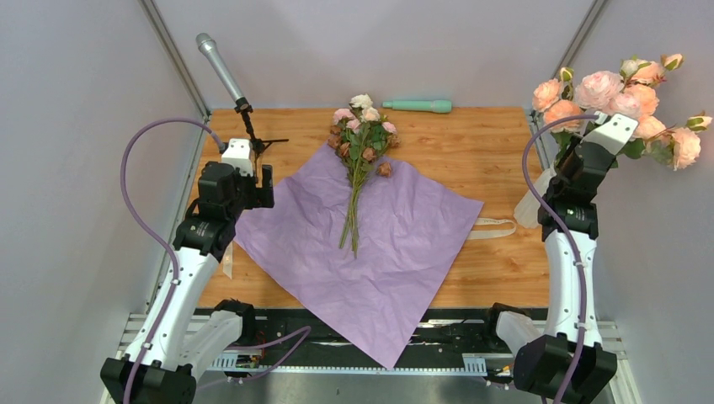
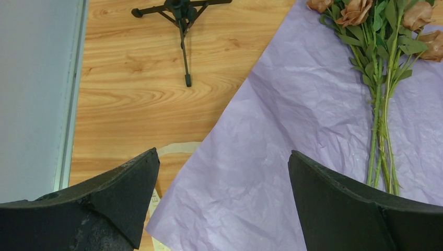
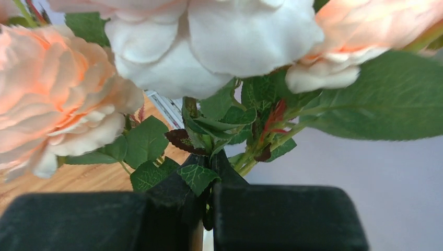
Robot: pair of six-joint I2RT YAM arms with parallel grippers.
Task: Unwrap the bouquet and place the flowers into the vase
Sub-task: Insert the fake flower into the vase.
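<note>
Tabletop — right gripper pinches peach roses

Top view: from above and behind the arm bases, steeply down on the whole table. Left wrist: low over the paper, facing down and forward — paper, flowers and tripod show in both. Right wrist: hard against the roses, which the top view also catches.

The flowers lie on the spread paper (blooms farthest back), the ribbon at its right corner.
</note>
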